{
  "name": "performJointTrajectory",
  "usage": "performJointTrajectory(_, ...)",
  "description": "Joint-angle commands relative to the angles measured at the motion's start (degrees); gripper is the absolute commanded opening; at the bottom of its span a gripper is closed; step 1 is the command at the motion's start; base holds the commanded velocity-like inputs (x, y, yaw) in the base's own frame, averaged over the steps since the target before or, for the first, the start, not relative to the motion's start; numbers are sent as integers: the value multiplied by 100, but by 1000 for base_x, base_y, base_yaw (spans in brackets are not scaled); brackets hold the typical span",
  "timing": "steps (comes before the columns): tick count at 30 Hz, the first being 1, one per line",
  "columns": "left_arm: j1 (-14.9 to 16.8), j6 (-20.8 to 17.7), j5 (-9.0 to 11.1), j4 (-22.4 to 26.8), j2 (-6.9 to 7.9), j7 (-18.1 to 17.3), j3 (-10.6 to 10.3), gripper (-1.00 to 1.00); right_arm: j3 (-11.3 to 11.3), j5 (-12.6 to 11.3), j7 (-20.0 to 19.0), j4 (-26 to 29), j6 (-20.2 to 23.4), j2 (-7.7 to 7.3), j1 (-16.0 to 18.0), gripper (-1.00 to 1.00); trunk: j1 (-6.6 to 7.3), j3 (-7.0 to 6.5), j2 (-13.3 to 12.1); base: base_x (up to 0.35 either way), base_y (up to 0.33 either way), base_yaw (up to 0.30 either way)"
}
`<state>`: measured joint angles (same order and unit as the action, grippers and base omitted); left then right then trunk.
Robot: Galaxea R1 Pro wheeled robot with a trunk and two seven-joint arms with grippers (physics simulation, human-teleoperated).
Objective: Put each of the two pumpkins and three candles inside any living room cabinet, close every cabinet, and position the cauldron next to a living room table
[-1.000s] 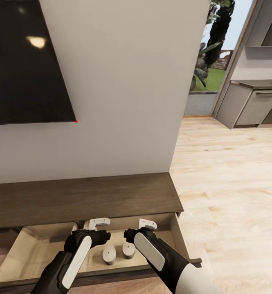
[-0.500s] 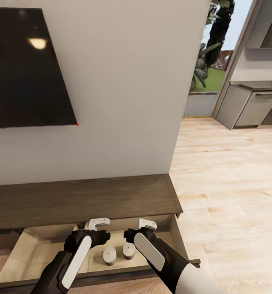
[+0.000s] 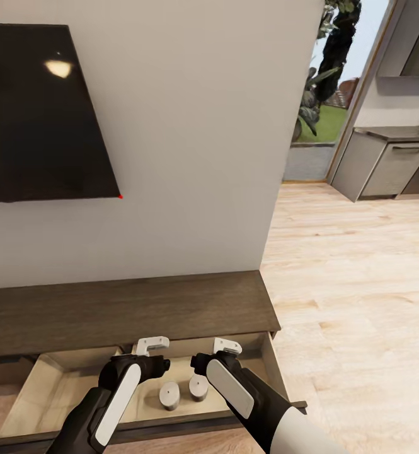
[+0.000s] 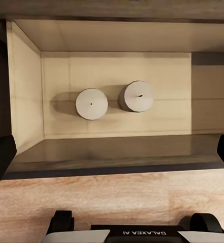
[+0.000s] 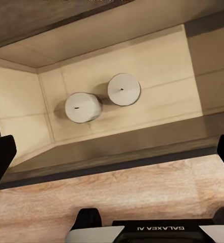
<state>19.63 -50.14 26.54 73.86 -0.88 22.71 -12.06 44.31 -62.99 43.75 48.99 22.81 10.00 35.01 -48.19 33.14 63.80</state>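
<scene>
Below both grippers, the cabinet (image 3: 127,309) stands with a drawer (image 3: 45,384) pulled open, its pale beige inside showing beneath the dark wooden top. Starting on the left, the left gripper (image 3: 152,345) hangs over the drawer with its two fingers spread apart and nothing between them; in the left wrist view its dark fingertips (image 4: 1,157) sit wide at the picture's edges. Just below and between the two grippers, two candles stand upright on the drawer floor, side by side and close together without clearly touching: the left candle (image 3: 169,395) nearer the left gripper, the right candle (image 3: 198,388) nearer the right one. Both show from above as pale round tops in the wrist views (image 4: 91,104) (image 4: 136,95). Further right, the right gripper (image 3: 227,346) hovers over the same drawer, its fingers likewise spread and holding nothing. Beyond the right arm, light wooden flooring (image 3: 354,296) runs toward grey kitchen units (image 3: 392,164).
</scene>
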Motion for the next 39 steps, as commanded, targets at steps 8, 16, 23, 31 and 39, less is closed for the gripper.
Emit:
performJointTrajectory(8,2,-13,70,-8,-8,58,-7,100,6,-20,37,0,29,0,6,100,176,-139,-319,0,0,0)
performJointTrajectory(16,5,9,88,-727,-4,83,-7,100,5,-2,29,-19,-4,0,6,100,352,-282,-639,0,0,0)
performJointTrajectory(23,91,175,-19,-1853,16,242,11,100,22,16,36,-57,-93,-19,-11,100,505,-408,-920,0,0,0)
performJointTrajectory(31,102,2156,-56,-4504,-6,287,-20,100,76,39,34,-192,-806,-375,-96,100,681,-552,-1241,0,0,0)
performJointTrajectory(39,79,3219,2,-5507,1,278,-36,100,241,38,-277,-1425,-1572,-615,-370,100,857,-695,-1562,0,0,0)
